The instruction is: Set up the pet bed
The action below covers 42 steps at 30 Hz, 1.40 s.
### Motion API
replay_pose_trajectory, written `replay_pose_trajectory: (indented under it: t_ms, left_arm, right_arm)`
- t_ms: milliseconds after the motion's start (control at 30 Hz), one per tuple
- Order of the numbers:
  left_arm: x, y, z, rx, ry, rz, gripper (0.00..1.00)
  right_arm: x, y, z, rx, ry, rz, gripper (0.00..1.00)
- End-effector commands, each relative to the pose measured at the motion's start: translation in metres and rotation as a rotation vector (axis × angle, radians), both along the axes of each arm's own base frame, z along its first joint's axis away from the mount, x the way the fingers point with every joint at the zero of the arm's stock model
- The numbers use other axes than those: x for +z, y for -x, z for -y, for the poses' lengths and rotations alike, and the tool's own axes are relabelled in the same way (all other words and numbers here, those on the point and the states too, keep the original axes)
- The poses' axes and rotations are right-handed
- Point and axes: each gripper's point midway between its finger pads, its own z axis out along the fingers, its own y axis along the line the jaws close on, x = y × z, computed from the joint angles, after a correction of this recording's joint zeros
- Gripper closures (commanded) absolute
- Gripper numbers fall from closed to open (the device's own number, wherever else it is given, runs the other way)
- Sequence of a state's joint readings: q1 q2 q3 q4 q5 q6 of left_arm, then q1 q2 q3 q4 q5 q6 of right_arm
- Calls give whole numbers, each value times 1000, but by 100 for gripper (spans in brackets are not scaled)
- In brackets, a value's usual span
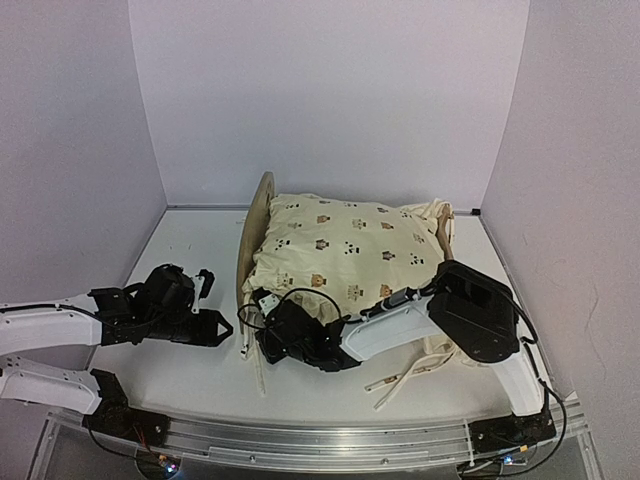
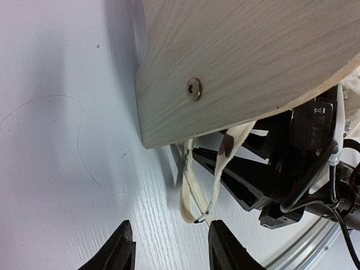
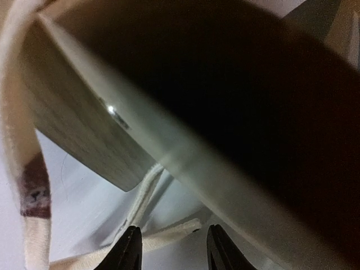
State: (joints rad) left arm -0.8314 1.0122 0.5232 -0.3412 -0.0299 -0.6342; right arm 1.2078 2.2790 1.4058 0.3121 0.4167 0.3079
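One cushion [image 1: 340, 245] apparently fills the pet bed [image 1: 252, 225].

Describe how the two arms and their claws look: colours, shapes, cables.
The left arm and right arm have white shells and bulky black joints; thin black cables loop at the right wrist. The left claw and right claw each have two tapered black fingers.

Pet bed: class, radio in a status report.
Left gripper open, short of the headboard. Right gripper open at its corner. Pet bed covered by animal-print cushion. Ties trailing near both grippers.
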Motion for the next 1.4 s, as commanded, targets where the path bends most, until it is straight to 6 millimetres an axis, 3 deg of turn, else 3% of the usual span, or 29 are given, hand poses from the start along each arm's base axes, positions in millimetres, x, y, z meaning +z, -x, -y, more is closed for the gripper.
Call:
replay_pose_trajectory:
  t_ms: [0,200,333,567,767,967,1200,1367]
  left_arm:
    - [9,-4,1,15,18,27,55]
    - [10,-2,0,8,20,28,55]
    - [13,0,-1,5,27,33,55]
    - [14,1,0,-5,32,36,56]
    - [16,1,1,-8,41,41,55]
    - [15,1,1,-11,42,40,55]
    - [15,-1,3,-14,39,40,55]
    - [13,-1,5,-14,39,34,55]
  right_arm:
    - [0,-18,1,-116,-27,61,59]
    - [-10,-15,-3,-151,16,122,59]
    - [-17,-14,6,-203,76,177,63]
    - [-33,7,15,-195,197,169,64]
    - [-21,27,43,-224,276,154,64]
    - [-7,41,69,-258,226,58,63]
    - [32,48,68,-235,122,10,52]
    - [25,46,71,-235,58,-70,47]
